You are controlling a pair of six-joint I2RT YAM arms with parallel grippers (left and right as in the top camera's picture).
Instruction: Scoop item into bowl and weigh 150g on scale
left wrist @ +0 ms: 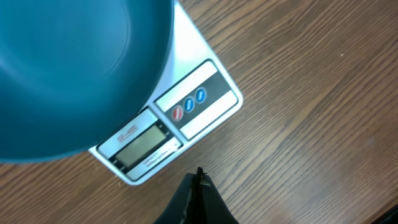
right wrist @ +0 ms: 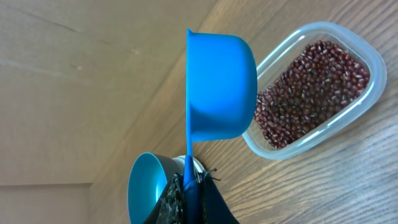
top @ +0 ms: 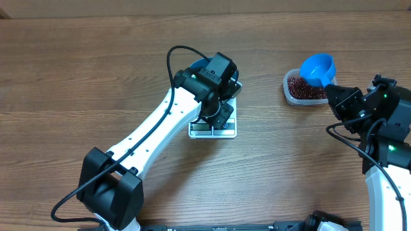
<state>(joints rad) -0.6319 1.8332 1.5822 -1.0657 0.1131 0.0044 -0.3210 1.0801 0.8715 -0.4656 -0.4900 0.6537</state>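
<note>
The bright blue bowl (left wrist: 68, 68) stands on the white scale (left wrist: 193, 106), and no beans show in the part of it that I see. From overhead only a strip of the bowl's rim (top: 194, 66) shows past my left arm. My left gripper (left wrist: 199, 175) is shut and empty, hovering just off the scale's display edge (top: 213, 128). My right gripper (right wrist: 189, 182) is shut on the handle of a small blue scoop (right wrist: 221, 87). The scoop (top: 318, 69) hangs over the dark red beans (right wrist: 311, 87), its inside looking empty from overhead.
The beans lie in a clear rectangular plastic tub (top: 288, 86) at the right of the wooden table, a hand's width from the scale. In the right wrist view the bowl (right wrist: 146, 186) shows beyond the scoop handle.
</note>
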